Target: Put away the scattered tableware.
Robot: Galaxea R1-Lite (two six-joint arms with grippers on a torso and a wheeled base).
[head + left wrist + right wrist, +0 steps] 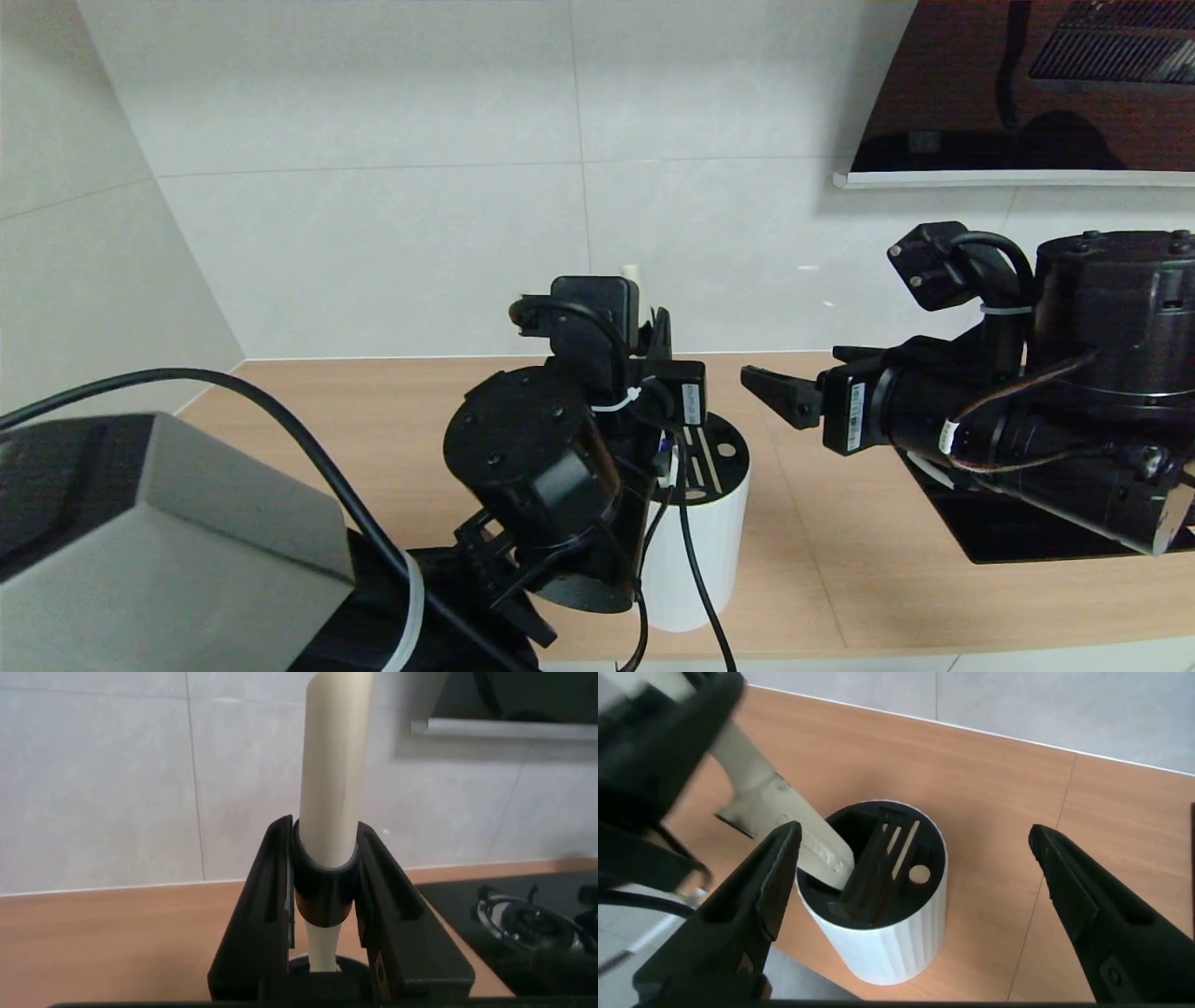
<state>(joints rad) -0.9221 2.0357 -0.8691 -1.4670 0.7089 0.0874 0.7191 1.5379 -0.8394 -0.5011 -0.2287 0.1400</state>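
Large pale grey tiles cover the wall (373, 233) behind and to the left. A light wood tabletop (373, 420) runs along it. A dark glossy range hood (1027, 84) hangs upper right, above a black cooktop (985, 539) set in the tabletop.

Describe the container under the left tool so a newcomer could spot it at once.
Start at the wooden counter below the white tiled wall. Left of the black cooktop, near the counter's front edge, stands the holder, right beneath the left tool that grips a cream-handled utensil. It is an upright ribbed white cylinder with a black slotted top, unlike the flat cooktop beside it.
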